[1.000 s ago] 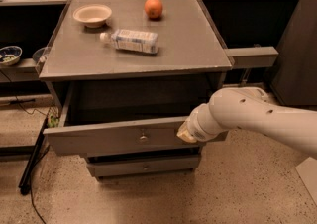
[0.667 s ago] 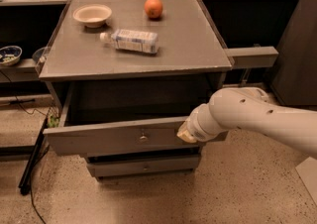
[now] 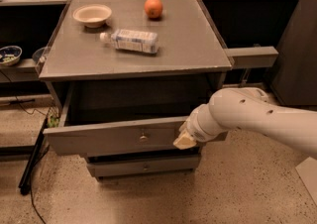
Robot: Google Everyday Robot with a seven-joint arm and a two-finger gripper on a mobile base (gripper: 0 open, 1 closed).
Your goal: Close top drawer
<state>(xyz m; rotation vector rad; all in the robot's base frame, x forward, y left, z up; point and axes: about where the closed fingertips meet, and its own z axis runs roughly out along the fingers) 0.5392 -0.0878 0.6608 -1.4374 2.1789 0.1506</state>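
The top drawer (image 3: 99, 139) of the grey cabinet stands pulled out, its long flat front panel facing me with a small metal knob (image 3: 143, 137) at the centre. My gripper (image 3: 184, 140) is at the end of the white arm, in front of the right part of the drawer's front panel. The arm comes in from the right.
On the cabinet top (image 3: 188, 44) lie a water bottle (image 3: 130, 40) on its side, a white bowl (image 3: 92, 15) and an orange (image 3: 153, 7). A slimmer drawer front (image 3: 143, 167) sits below. A dark shelf with a small bowl (image 3: 9, 54) is at the left. A black cable runs along the speckled floor at the left.
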